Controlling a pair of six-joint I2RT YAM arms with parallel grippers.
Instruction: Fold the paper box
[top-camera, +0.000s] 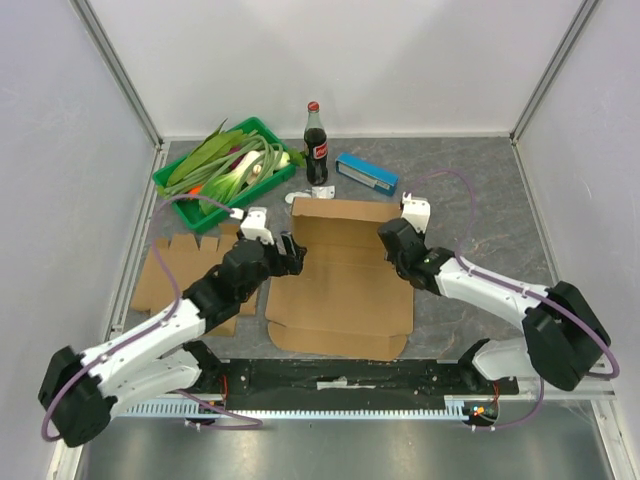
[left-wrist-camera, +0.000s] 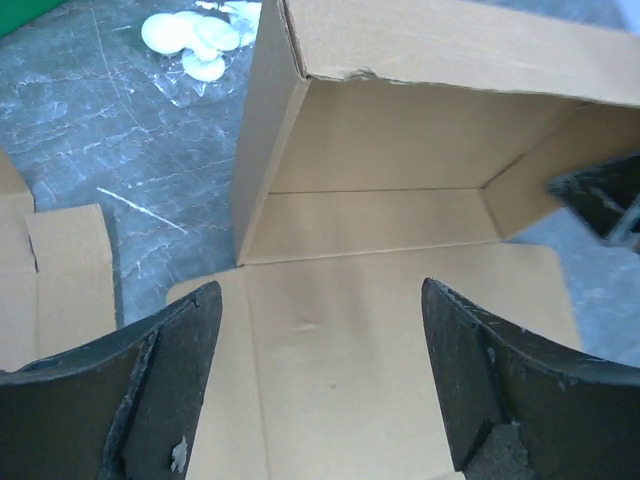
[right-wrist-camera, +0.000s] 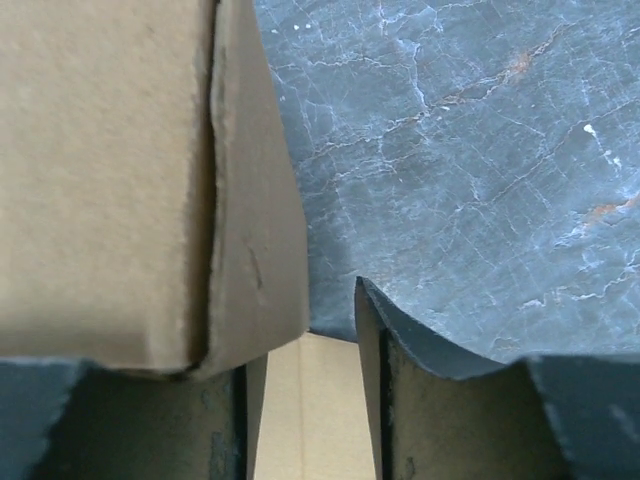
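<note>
The box (top-camera: 340, 290) lies on the tabletop (top-camera: 480, 200) between the two tools and looks roughly a third folded. Its far wall (left-wrist-camera: 430, 50) stands upright ahead of the left tool (top-camera: 292, 252), with a short side wall (left-wrist-camera: 265, 150) raised at that tool's left and another at the far right corner. The base and the near flaps, which reach back toward the arm bases, lie flat, so the near wall, the long sides and any tuck-in remain to be done. The left tool hovers over the base with its fingers (left-wrist-camera: 170, 370) spread wide and holding nothing. The right tool (top-camera: 388, 240) sits at the box's right corner with its jaws apart. The raised corner (right-wrist-camera: 100, 180) covers its left finger, and bare tabletop lies beyond its right finger (right-wrist-camera: 430, 410). Whether it touches the cardboard is hard to tell from so close. The room is uneven. Outboard of the right tool the tabletop is open. Outboard of the left tool a flat blank (top-camera: 165, 275) lies just beside the box. Beyond the far wall a bottle (top-camera: 316, 145), a tray (top-camera: 175, 185) and a blue pack (top-camera: 366, 172) stand near, so pushing the box away looks risky.
</note>
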